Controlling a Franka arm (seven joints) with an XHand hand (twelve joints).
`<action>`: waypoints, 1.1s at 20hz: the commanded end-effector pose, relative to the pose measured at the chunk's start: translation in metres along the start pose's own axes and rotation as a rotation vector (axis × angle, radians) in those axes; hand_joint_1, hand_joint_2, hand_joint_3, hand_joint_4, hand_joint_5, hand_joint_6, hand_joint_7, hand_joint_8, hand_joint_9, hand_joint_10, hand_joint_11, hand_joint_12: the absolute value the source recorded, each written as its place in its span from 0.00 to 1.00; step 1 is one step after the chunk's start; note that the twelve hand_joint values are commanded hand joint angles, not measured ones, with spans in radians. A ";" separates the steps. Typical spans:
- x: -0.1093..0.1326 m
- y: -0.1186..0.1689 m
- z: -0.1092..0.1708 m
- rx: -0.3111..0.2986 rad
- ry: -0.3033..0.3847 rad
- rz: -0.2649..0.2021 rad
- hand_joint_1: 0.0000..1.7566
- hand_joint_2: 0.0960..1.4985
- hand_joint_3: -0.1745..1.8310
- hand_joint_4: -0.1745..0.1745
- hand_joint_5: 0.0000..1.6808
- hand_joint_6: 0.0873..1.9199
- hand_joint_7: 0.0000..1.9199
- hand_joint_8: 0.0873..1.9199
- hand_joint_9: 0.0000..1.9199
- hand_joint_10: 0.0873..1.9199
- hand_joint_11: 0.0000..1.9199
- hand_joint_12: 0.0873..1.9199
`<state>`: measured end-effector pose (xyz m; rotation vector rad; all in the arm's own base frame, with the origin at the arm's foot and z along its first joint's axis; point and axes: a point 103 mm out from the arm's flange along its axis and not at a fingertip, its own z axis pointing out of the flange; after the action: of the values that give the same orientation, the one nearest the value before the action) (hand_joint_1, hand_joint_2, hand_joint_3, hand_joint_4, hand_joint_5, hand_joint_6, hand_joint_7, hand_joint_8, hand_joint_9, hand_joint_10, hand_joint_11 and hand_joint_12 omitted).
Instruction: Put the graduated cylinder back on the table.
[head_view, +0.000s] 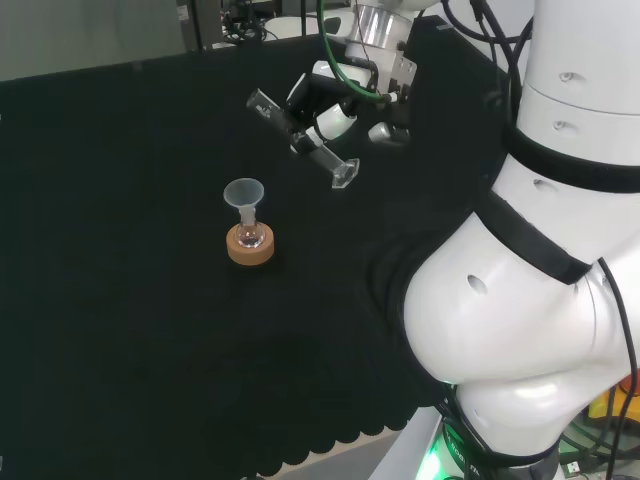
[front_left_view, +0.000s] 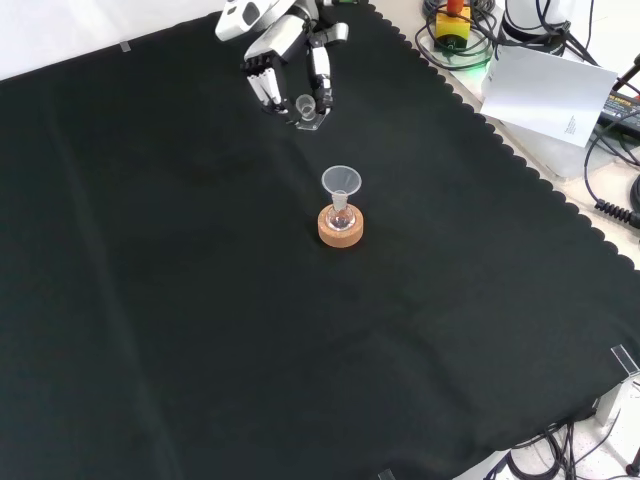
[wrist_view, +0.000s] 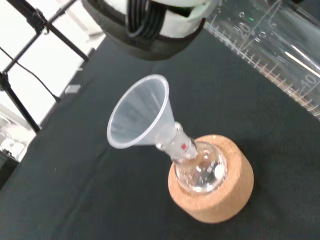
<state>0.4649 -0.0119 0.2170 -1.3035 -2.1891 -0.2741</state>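
Head view, left to right: funnel (head_view: 244, 193) in small flask (head_view: 250, 235) on cork ring (head_view: 250, 246) — then hand (head_view: 322, 105), fingers curled round tilted cylinder (head_view: 305, 140), held above cloth (head_view: 120, 300), up and right of funnel.

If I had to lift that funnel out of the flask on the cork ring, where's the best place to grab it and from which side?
Judging from its pose, pinch the funnel just below its wide rim, coming from above. It stands upright with its stem in the neck of the small flask, which rests in the cork ring, so a straight upward pull should free it. The hand is shut on the graduated cylinder for now.
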 end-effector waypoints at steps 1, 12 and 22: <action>-0.023 0.021 -0.003 -0.065 0.062 -0.027 0.68 0.71 0.00 0.15 0.74 0.29 0.88 0.14 0.97 0.00 0.73 0.26; -0.038 0.053 0.000 -0.143 0.165 -0.117 0.67 0.71 0.00 0.19 0.73 0.29 0.87 0.14 0.97 0.00 0.72 0.26; -0.042 0.069 0.018 -0.243 0.238 -0.176 0.68 0.71 0.00 0.19 0.73 0.29 0.87 0.14 0.96 0.00 0.70 0.26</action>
<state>0.5298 -0.0087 0.1818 -1.1700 -2.1341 -0.6445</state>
